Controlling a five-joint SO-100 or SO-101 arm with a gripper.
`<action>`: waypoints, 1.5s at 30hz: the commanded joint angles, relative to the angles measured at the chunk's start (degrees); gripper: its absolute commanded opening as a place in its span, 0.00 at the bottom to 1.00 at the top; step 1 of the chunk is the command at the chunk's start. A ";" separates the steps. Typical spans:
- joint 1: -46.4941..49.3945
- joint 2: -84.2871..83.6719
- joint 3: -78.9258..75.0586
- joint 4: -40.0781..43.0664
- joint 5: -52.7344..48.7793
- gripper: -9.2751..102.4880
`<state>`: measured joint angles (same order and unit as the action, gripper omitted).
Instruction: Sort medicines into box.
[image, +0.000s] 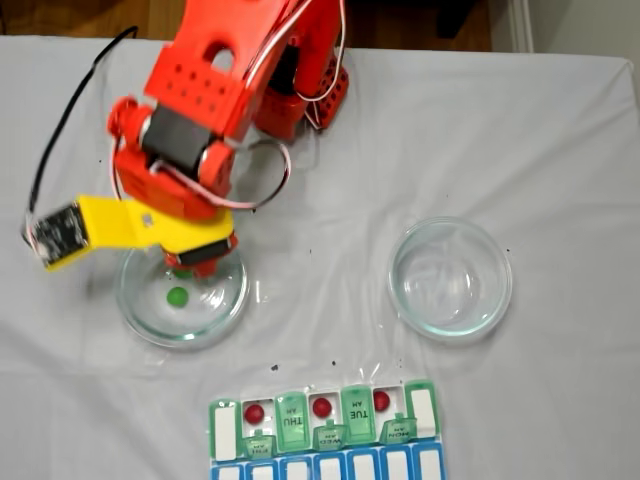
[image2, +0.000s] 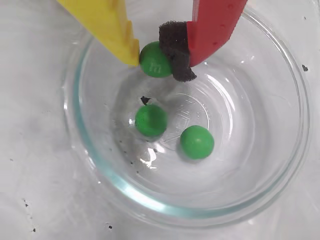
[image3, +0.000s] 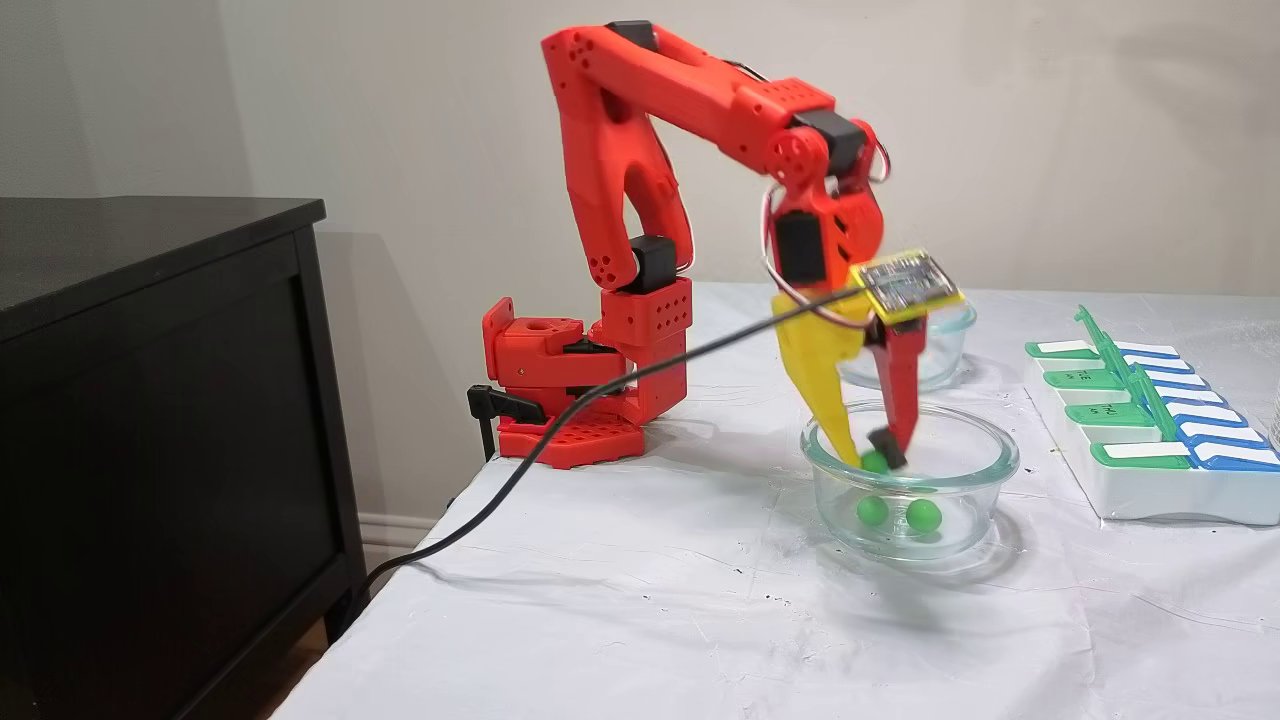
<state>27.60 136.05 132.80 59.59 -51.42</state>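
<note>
Gripper (image2: 156, 59) lowered into glass dish (image2: 90, 165), pinching one green ball (image2: 154, 61) between yellow finger and red finger w/ dark foam pad; ball at approx 12 o'clock of dish in wrist view. Looks lifted clear of dish floor in a fixed view (image3: 874, 461), prob. so as to carry it to the pill box. Two more green balls loose on dish bottom: one near centre (image2: 150, 120), one at 4 o'clock of it (image2: 197, 142). Green count: 3. Pill box (image: 424, 410) at 5 o'clock from dish on surface (image: 560, 150); 3 dark red balls in open compartments (image: 254, 412) (image: 321, 407) (image: 381, 400), spaced alternately, with shut lids between. Second glass dish (image: 450, 277) at 3 o'clock, no balls in it. Dishes: 2.
</note>
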 joint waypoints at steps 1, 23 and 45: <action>-0.62 8.96 -8.79 2.37 3.43 0.08; -39.20 -6.68 -16.35 -21.88 27.86 0.08; -42.89 -21.45 -19.78 -32.08 26.63 0.08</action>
<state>-14.15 113.12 119.53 29.71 -25.14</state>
